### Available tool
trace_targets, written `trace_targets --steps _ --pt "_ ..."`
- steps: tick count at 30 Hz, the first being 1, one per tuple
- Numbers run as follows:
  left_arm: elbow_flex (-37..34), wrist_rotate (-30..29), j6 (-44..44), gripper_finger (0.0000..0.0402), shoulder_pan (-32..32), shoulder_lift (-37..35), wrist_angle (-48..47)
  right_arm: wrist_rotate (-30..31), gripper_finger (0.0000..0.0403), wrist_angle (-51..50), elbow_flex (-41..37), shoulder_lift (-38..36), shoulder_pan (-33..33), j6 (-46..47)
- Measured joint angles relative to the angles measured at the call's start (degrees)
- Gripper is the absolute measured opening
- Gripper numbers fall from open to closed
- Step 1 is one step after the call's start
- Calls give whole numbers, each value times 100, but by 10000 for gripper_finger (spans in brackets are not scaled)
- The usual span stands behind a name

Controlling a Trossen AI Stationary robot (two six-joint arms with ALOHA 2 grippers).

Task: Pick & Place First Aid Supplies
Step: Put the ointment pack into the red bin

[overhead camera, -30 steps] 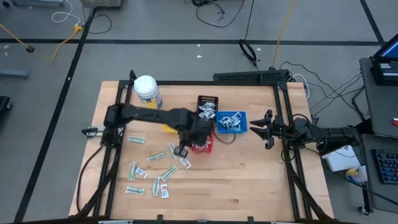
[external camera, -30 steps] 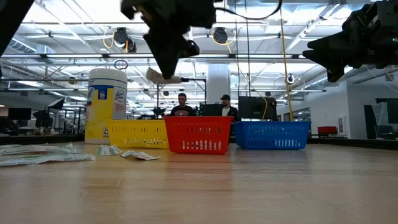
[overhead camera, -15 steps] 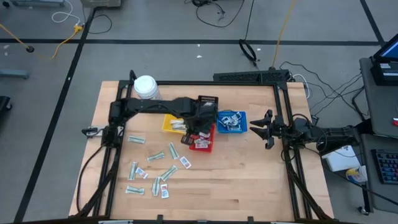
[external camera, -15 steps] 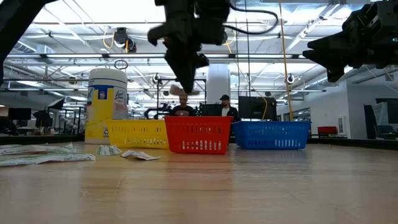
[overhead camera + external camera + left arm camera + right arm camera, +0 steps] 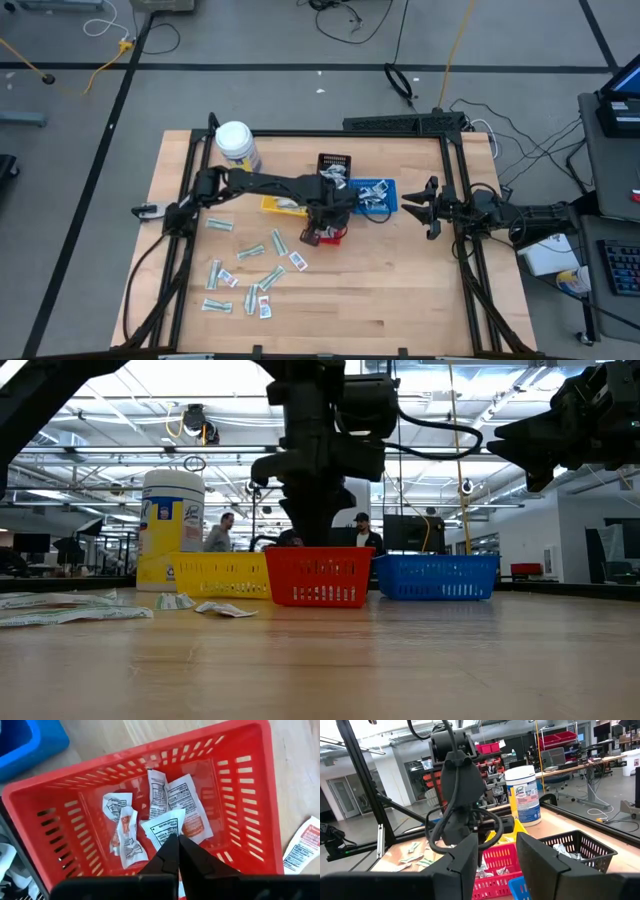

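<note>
We saw a white packet (image 5: 165,827) with dark print pinched between the closed fingers of the left gripper (image 5: 176,851), held just above the red tray (image 5: 250,795), where several white slips with red marks (image 5: 125,827) already lay. The blue tray (image 5: 382,196) and the black tray (image 5: 334,165) each held crumpled packets, and the yellow tray (image 5: 277,205) sat beside the red one. More loose packets (image 5: 250,275) lay scattered on the wooden desk (image 5: 400,290), with the white jar (image 5: 237,145) at its far edge. The right gripper (image 5: 408,207) waited at the desk's right side, fingers spread apart. Two people (image 5: 218,532) stood in the room behind.
</note>
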Motion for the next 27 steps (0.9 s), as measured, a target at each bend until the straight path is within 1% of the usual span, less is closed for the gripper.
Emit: trace_targets --steps 5,13,17,21,27 --pt "0 -78 -4 36 -4 0 81 0 130 1 0 0 0 0" --pt "0 23 226 137 -6 -1 22 0 130 0 0 0 -1 1" --pt "-4 18 756 174 -43 -99 -209 0 130 0 0 0 -2 1" --pt "-4 13 1161 191 -59 -299 -481 0 130 2 0 0 -1 -1" --pt "-4 12 1329 195 -124 -548 -803 0 130 4 0 2 -2 1"
